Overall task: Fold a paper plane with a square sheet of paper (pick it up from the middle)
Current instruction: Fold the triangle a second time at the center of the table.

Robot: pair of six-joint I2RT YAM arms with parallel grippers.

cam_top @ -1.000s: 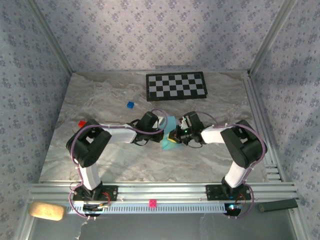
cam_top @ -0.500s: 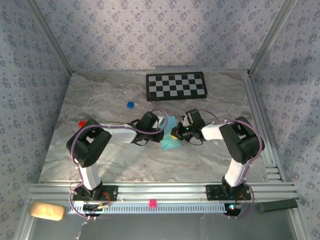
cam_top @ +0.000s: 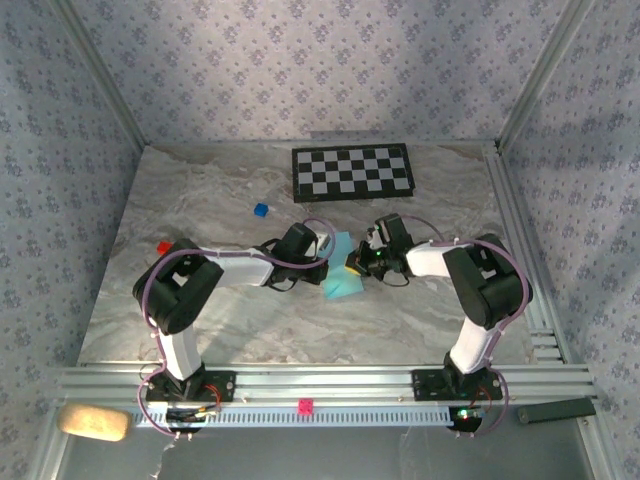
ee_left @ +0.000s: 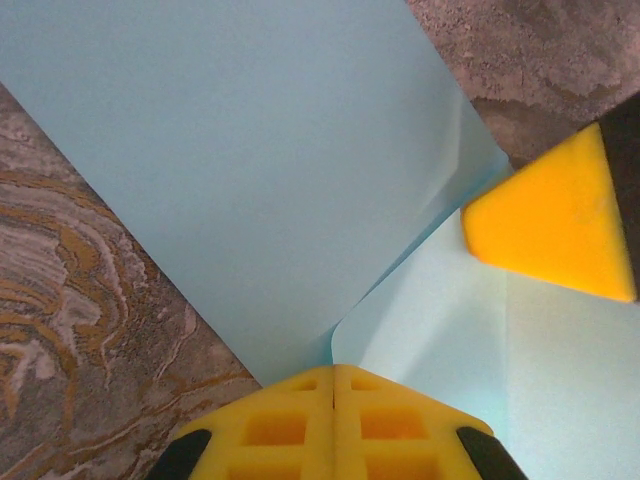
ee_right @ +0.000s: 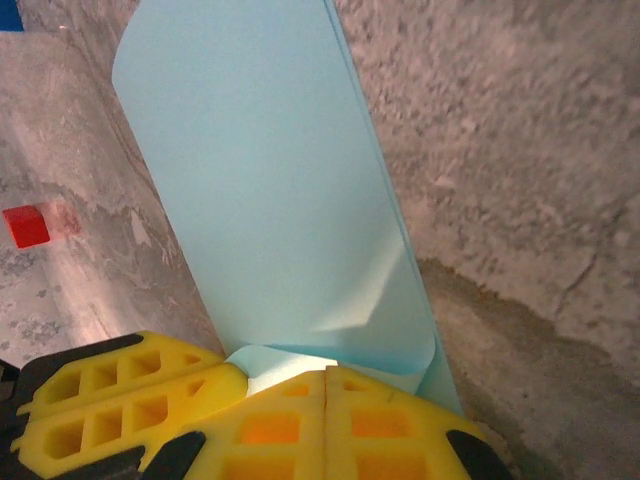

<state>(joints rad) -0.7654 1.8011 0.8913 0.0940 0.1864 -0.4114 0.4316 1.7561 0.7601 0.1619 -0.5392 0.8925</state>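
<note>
So the left pincer (ee_left: 333, 372) is clamped shut on the square sheet of paper (ee_left: 250, 150) (light blue, bent over itself) and the right pincer, also shut, is pressing along the fold, tips just beside each other. It's mid-desk (cam_top: 200, 200), nearer than the checkerboard (cam_top: 351, 172).

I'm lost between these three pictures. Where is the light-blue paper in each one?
Top external: the light-blue paper lies mid-table, nearer to us than the checkerboard.
Left wrist: it spans the upper middle, running down into the yellow left pincer at the bottom edge.
Right wrist: a tall strip from the top down to the yellow right pincer.
Shared landmark: the grey marbled tabletop beside the paper.
</note>
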